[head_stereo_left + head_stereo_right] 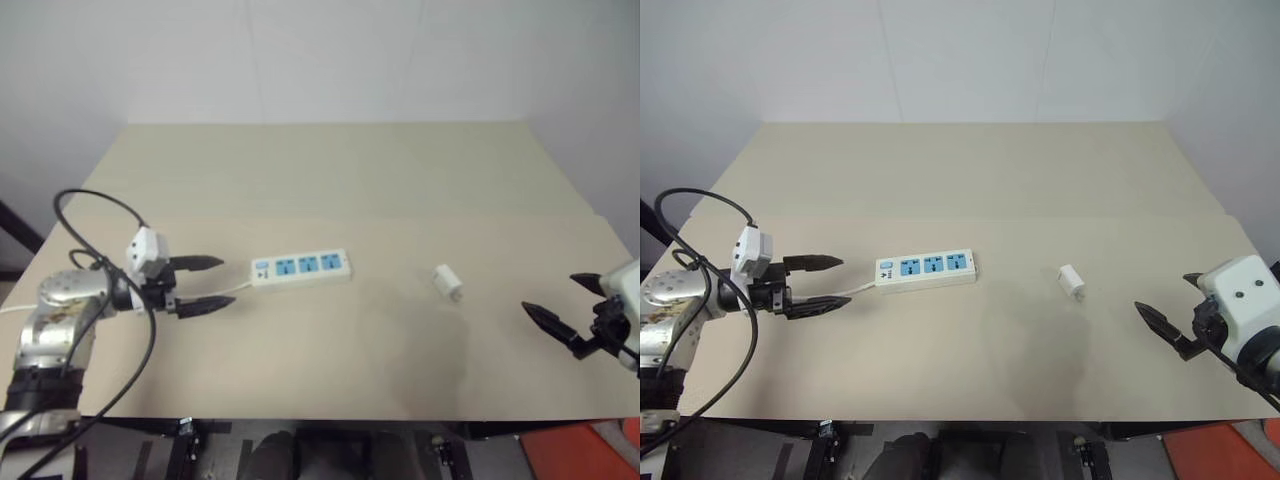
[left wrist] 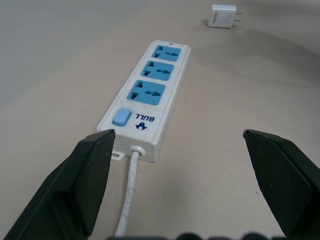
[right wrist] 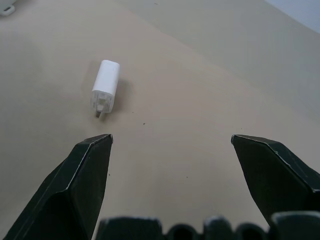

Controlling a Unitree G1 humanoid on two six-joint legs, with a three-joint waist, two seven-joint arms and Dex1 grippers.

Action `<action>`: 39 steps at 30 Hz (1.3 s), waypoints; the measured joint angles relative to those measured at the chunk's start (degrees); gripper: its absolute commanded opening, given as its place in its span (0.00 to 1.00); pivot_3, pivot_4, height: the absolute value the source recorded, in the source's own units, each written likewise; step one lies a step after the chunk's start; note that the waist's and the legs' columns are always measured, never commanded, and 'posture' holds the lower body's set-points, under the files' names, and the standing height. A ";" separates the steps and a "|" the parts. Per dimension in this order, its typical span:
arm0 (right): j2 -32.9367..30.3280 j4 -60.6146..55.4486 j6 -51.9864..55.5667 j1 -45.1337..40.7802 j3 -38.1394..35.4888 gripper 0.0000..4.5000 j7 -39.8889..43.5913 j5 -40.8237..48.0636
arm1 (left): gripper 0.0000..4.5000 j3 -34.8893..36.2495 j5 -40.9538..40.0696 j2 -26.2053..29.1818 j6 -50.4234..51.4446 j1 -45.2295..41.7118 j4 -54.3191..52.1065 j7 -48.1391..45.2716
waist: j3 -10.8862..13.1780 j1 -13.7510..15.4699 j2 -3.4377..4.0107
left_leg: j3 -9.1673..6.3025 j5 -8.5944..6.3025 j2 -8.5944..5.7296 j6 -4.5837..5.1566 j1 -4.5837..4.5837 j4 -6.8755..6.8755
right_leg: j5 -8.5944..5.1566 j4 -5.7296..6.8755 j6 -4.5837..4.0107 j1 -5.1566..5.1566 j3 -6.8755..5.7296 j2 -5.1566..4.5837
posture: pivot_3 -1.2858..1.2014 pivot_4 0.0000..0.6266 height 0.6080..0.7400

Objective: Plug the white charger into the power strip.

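I see the long flat white plastic power strip (image 1: 301,267) with three blue socket faces lying on the beige table (image 1: 330,170), its white cord (image 2: 128,192) running toward my left gripper (image 1: 202,284), whose black fingers stand wide apart and empty just short of the switch end. The small white rounded cube charger (image 1: 447,282) lies on its side, well apart from the strip, nearer my right gripper (image 1: 1175,315), also spread open and holding nothing
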 measured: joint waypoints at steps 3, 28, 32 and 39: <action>0.43 -0.64 0.00 0.51 -0.10 1.00 -0.05 -0.14 | 1.00 -0.17 0.33 -0.05 -0.37 -1.77 1.53 -0.34 | 0.00 0.00 0.00 | 0.00 0.00 -0.02 0.00 0.00 0.00 | 0.00 0.00 0.00 0.00 0.00 0.00 | 0.52 0.24 1.00; 8.48 -12.80 2.31 4.07 4.54 1.00 -6.83 0.38 | 1.00 -18.28 13.26 -9.19 -37.56 -34.49 53.35 -14.06 | 0.05 0.21 -0.15 | 0.11 0.01 -0.17 0.02 -0.08 0.12 | -0.03 0.49 0.11 -0.06 -0.07 0.02 | 0.52 0.24 1.00; 11.28 -15.22 3.12 7.96 2.96 1.00 -8.15 0.31 | 1.00 -17.86 17.29 -11.09 -41.63 -37.26 58.93 -12.97 | 0.10 0.05 -0.25 | 0.11 0.01 -0.18 0.02 -0.07 0.16 | -0.05 0.50 0.14 -0.04 -0.06 0.02 | 0.52 0.24 1.00; 12.60 -18.95 4.35 9.98 1.22 1.00 -9.35 0.73 | 1.00 -17.60 24.48 -13.65 -43.93 -37.96 62.89 -4.32 | 0.12 -0.27 -0.28 | 0.10 0.01 -0.14 0.02 -0.01 0.17 | -0.18 0.53 0.35 -0.10 -0.04 0.02 | 0.52 0.24 1.00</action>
